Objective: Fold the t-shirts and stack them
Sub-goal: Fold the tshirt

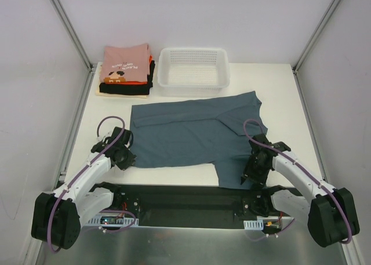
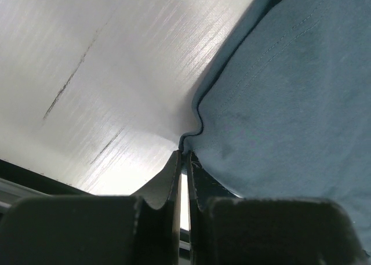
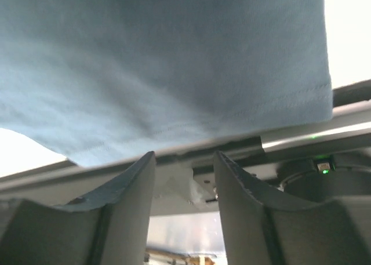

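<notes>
The slate blue-grey cloth t-shirt (image 1: 191, 134) lies spread on the white surface (image 1: 290, 102), in front of the stack of folded t-shirts (image 1: 126, 71). The left gripper (image 2: 182, 160) has its jaws clenched on the shirt's near left edge. The right gripper (image 3: 184, 160) holds its jaws apart, just short of the near right hem. Should they close on no cloth, only one side would lift, and the fold would likely skew and bunch.

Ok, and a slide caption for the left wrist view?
Left gripper shut on the puckered edge of the slate blue-grey t-shirt, white table beyond.
</notes>
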Motion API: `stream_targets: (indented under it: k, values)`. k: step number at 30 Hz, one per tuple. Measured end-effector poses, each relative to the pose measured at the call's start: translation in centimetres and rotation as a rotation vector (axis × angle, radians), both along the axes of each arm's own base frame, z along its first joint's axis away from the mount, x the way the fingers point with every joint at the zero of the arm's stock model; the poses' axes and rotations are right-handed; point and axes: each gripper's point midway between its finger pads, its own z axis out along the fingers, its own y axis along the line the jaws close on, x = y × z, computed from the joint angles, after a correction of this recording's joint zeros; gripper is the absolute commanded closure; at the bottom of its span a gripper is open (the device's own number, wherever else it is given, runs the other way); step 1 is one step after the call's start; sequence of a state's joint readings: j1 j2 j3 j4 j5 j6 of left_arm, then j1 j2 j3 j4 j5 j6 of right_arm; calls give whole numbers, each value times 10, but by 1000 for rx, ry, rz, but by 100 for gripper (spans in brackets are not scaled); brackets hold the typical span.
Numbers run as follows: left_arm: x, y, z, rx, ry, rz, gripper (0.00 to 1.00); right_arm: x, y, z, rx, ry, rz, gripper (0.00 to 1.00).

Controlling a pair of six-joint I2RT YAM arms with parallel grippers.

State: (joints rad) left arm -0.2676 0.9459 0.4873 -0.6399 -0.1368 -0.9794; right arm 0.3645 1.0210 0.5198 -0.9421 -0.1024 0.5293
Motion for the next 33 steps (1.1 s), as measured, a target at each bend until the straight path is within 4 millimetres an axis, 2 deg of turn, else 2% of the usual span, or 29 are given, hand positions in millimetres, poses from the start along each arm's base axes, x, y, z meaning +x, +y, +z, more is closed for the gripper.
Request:
stream_targets:
  k: [6,16,22,25,26,32,33]
  values:
    - [1,0,0,0,-1,0,100,11,-4,-10,-49,-6,-25,56]
    - [1,0,-1,4,4,2,100,14,-11,-16,-105,9,-23,57]
    - [0,1,-2,6,5,7,100,23,-11,-15,-122,18,5,68]
    - [0,1,-2,8,6,8,100,30,-10,-15,-118,-11,16,77]
    - [0,2,-2,10,5,8,100,32,-10,-15,-116,-16,20,84]
    - [1,2,-2,11,-6,9,100,34,-6,-14,-92,-33,34,99]
    - [-1,3,-2,10,-7,8,100,33,-5,-13,-83,-35,35,99]
